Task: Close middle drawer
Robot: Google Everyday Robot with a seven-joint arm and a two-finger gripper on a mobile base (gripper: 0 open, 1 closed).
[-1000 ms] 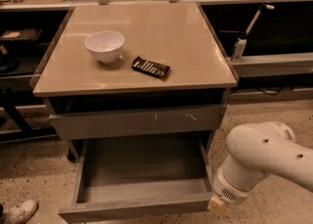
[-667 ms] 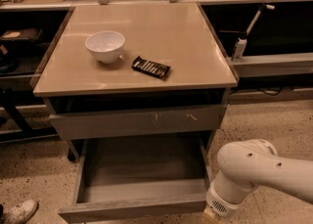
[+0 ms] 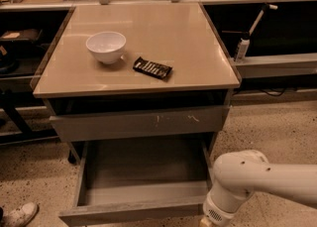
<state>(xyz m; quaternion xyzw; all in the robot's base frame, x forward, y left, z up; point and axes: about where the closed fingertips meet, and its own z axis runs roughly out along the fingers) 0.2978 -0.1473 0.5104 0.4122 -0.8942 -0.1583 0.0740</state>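
The middle drawer [image 3: 141,184] is pulled far out below the tabletop. It is a long shallow grey box with nothing in it, and its plain front panel [image 3: 130,212] is near the bottom edge of the view. My white arm [image 3: 247,179] comes in from the right and bends down beside the drawer's front right corner. My gripper is below the bottom edge of the view, at the end of the arm's wrist [image 3: 217,212].
Above the open drawer is a grey drawer front with pale scratch marks [image 3: 141,122], standing slightly out. On the beige tabletop [image 3: 198,37] are a white bowl [image 3: 105,46] and a dark snack packet [image 3: 152,68]. A shoe [image 3: 19,214] is at bottom left. Shelves flank the cabinet.
My arm has moved left and down, closer to the open drawer's front right corner. The drawer has not moved.
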